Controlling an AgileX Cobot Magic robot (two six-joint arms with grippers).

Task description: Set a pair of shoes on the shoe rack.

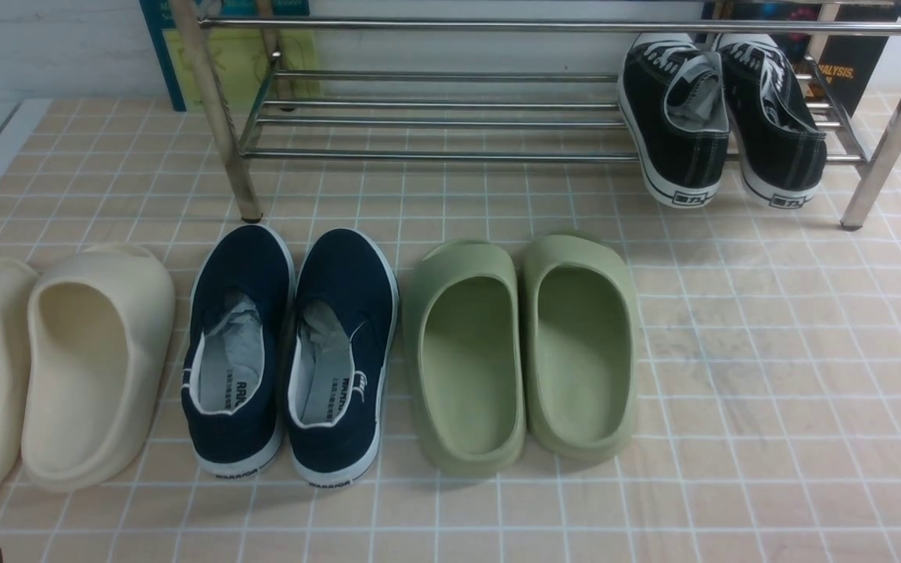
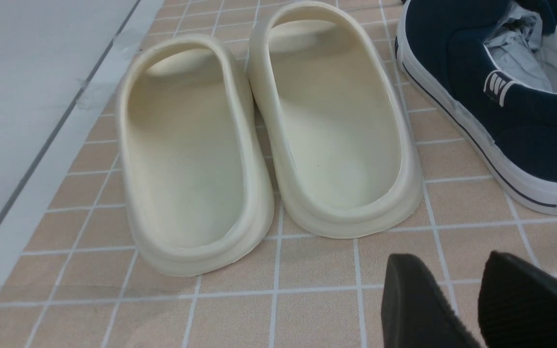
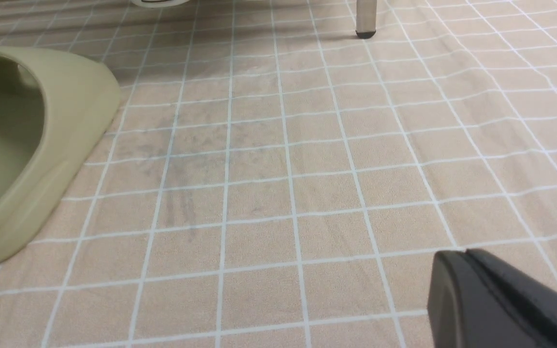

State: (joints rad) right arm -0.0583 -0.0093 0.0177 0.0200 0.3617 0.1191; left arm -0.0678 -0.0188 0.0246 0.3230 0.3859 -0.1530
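The pair of shoes, two black lace-up sneakers (image 1: 673, 117) (image 1: 779, 117), sits side by side on the lower shelf of the steel shoe rack (image 1: 435, 154) at its right end. Their toes point away and their white heels hang over the front bar. My left gripper (image 2: 452, 261) hovers open over bare tile, near the cream slides, with nothing between its fingers. Over the tiled mat in front of the rack's right leg (image 3: 366, 17), my right gripper (image 3: 462, 253) is shut and holds nothing. Only a tip of my left gripper shows in the front view.
On the mat in front of the rack stand three pairs in a row: cream slides (image 1: 95, 360) at the left, navy slip-ons (image 1: 294, 352) in the middle, green slides (image 1: 525, 348) to their right. Books lean behind the rack (image 1: 849, 70).
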